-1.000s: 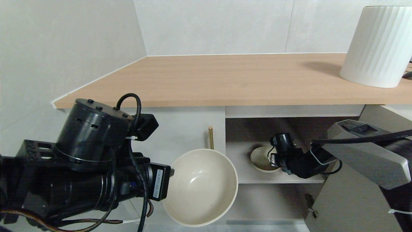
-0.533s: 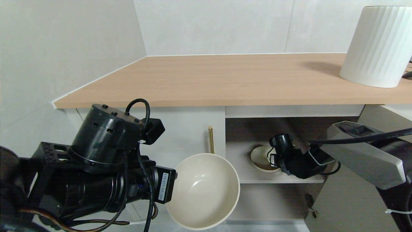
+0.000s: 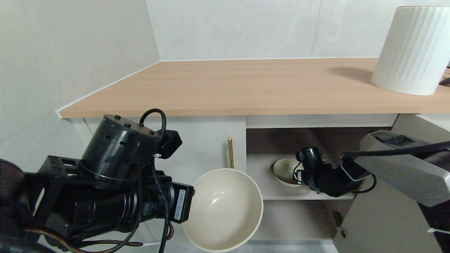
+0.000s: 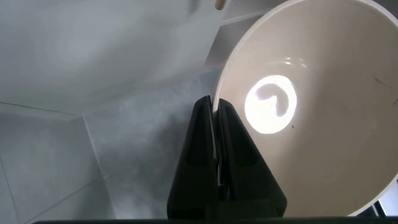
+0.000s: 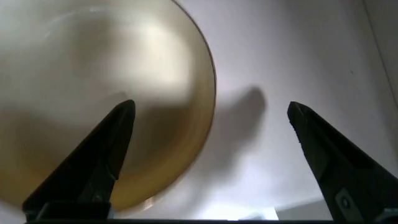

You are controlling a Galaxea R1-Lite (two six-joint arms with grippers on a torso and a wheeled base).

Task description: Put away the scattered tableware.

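In the head view the left wrist's bulk is hiding the left gripper's fingers, and the frame's lower edge is cutting off the bottom of the large cream bowl (image 3: pixel 223 209). The left gripper (image 4: pixel 215 109) is showing plainly in its own wrist view: both fingers are pinching together on the bowl's rim, one inside and one outside, with only the thin wall between them. The bowl is hanging in the air in front of the closed cabinet door, just below the brass handle (image 3: pixel 230 153), its opening tilting toward the camera.

Inside the open compartment, the right gripper (image 5: pixel 211 107) is standing wide open and gripping nothing. The small bowl (image 3: pixel 285 171) is sitting on the shelf (image 3: pixel 267 188), partly covered by the right wrist. One finger is lying over the bowl and the other over bare shelf (whether either is touching the bowl cannot be told).

The white ribbed container (image 3: pixel 415 49) on the wooden countertop (image 3: pixel 246 84) is running out of frame at the right edge.

Counting: two bowls, one large and one small; one handle; one ribbed container.
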